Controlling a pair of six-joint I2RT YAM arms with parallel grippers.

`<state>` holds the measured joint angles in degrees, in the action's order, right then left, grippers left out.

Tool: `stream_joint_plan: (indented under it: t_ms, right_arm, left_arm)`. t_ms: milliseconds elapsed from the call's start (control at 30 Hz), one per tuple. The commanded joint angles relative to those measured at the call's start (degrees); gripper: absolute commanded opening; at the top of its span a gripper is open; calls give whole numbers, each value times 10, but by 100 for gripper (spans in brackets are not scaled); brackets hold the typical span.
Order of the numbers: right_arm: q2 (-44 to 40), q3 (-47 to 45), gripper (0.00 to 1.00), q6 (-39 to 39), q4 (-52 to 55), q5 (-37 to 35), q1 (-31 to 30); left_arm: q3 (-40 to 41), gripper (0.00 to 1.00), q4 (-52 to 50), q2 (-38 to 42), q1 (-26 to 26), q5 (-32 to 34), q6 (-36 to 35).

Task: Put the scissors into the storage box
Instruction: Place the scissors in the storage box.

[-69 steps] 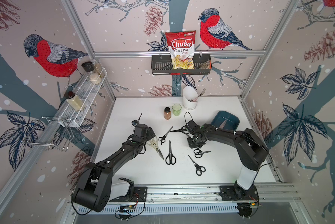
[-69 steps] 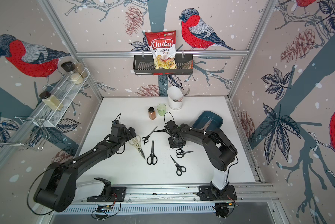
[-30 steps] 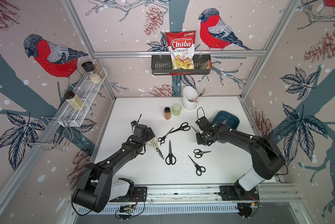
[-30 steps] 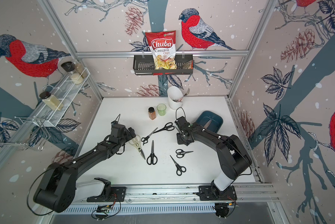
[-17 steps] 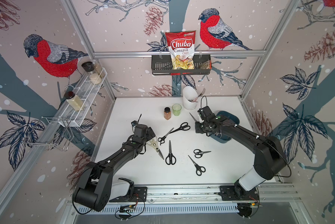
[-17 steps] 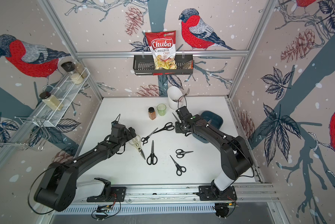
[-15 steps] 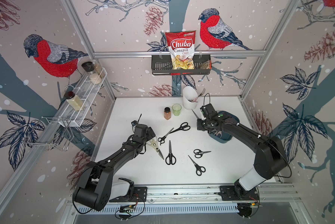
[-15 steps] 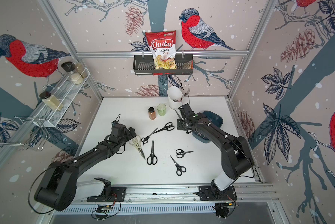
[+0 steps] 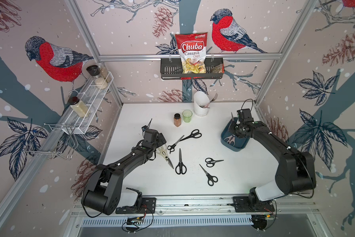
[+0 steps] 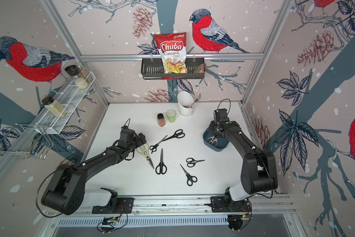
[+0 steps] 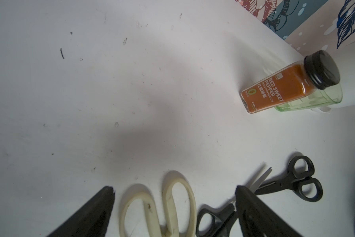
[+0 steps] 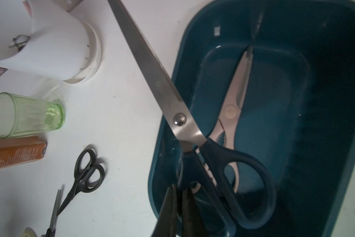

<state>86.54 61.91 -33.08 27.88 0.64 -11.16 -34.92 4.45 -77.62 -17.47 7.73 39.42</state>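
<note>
- My right gripper (image 12: 179, 207) has its fingers pinched nearly together on one handle loop of the blue-handled scissors (image 12: 180, 119).
- Those scissors hang tilted over the box (image 9: 239, 145). The handles are inside its outline, and the closed blades slant up and out past the rim toward the white holder (image 9: 201, 103).
- I cannot tell whether the blue handles touch the box floor.
- The pink-handled scissors (image 12: 232, 111) lie flat on the box floor, partly under the blue handles.
- The box sits on the right side of the table (image 9: 244, 174), near the wall.
- My left gripper (image 11: 173, 190) is spread wide and holds nothing. Its two fingers straddle the handle loops of the cream shears (image 9: 164, 152), which lie flat on the table.
- The fingers do not touch the table.
- Five black scissors (image 9: 180, 164) lie loose on the table between the arms. Two of them meet at the blades just beside the shears.
- A spice jar (image 9: 177, 120) and a green glass (image 9: 187, 116) stand side by side near the holder.
</note>
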Motion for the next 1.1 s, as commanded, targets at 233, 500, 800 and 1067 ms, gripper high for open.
stream_joint_plan:
  t_ms: [233,500,800,1067]
  right_arm:
    - [19,-57,0,-51,-75,25,45]
    - [59,-62,4,-60,-99,36,50]
    - [61,-63,28,-57,-98,24,47]
    - [27,-6,36,10,-36,-52,-15]
  left_arm:
    - [7,96,6,7,0,5,-6]
    - [7,96,6,3,0,9,-13]
    - [14,96,3,9,0,13,-13]
    - [12,96,2,12,0,12,-9]
